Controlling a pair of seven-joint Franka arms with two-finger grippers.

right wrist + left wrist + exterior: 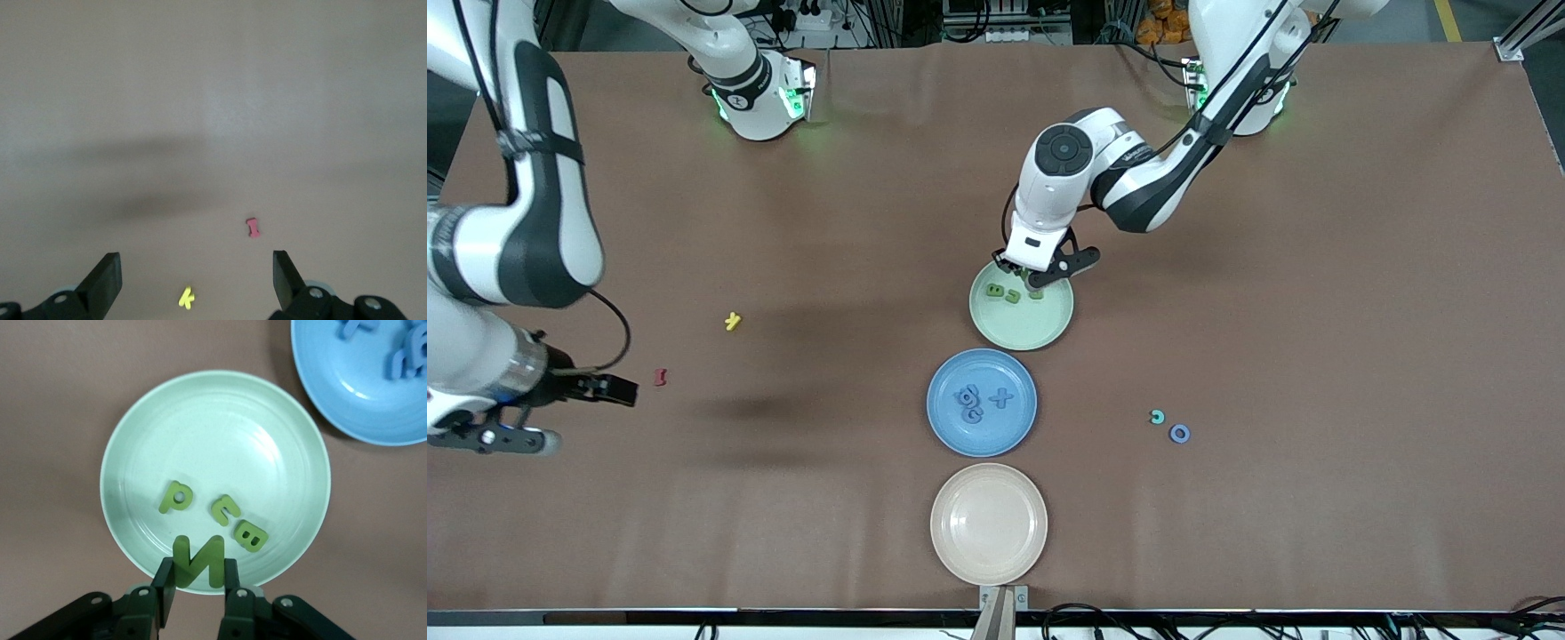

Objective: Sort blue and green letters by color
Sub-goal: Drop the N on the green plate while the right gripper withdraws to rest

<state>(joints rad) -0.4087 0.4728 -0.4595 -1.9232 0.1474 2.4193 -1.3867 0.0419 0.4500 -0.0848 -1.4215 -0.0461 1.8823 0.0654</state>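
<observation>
1. Right now the left claw (195,587) is clamped on the green N (197,561) and hangs over the rim of the green plate (1040,333), at the edge closest to the robots' bases.
2. Three green letters already lie in that plate: a P (175,497), a small n-like piece (225,509) and a B (251,536), all crowded toward the same edge as the claw.
3. To finish this step well, I would carry the N a little toward the plate's bare middle before letting go, since a drop at the rim could tip it onto the bench (1316,311) or land it on the B.
4. Lower it close to the plate floor, then part the fingers (165,583) evenly so the chunky piece does not cling to one pad and swing.
5. The blue plate (938,409) sits just nearer the front camera and holds the blue letters (980,403); the beige plate (989,560), nearer again, is empty.
6. A teal ring piece (1157,417) and a blue ring piece (1179,434) lie together toward the left arm's end of the bench, outside any plate.
7. The right claw (197,273) is moving spread wide and holding nothing, above the bench near the yellow piece (733,321) and the red piece (661,377).
</observation>
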